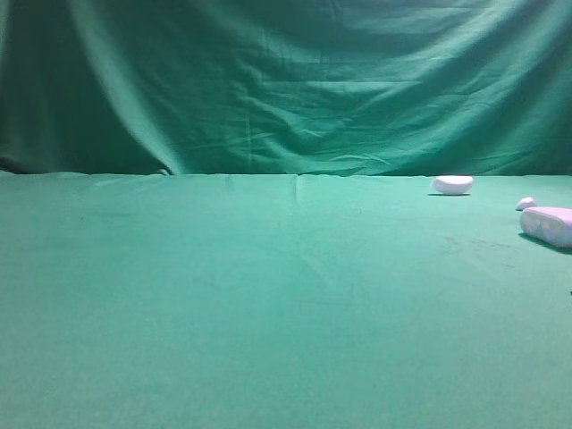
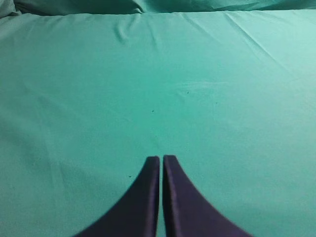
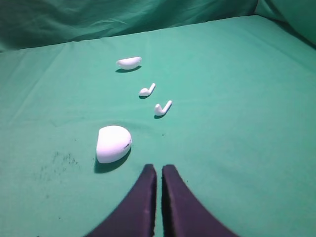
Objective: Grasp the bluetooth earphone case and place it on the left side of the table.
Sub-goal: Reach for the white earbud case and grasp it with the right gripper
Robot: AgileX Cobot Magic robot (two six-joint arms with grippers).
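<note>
- Currently the bluetooth earphone case [image 3: 113,143] is lying on the table [image 3: 237,123] ahead-left of the right gripper [image 3: 159,173], long axis running diagonally, broad end nearest.
- Both the right and left gripper [image 2: 161,160] are sitting pinched together, holding nothing.

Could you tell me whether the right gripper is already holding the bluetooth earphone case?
No, the right gripper is shut on nothing, while the bluetooth earphone case lies apart from it on the table.

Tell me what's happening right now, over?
Left gripper shut over bare cloth. Right gripper shut, empty, just short of the earphone case. Case lying untouched on the table. Nothing in the way.
</note>
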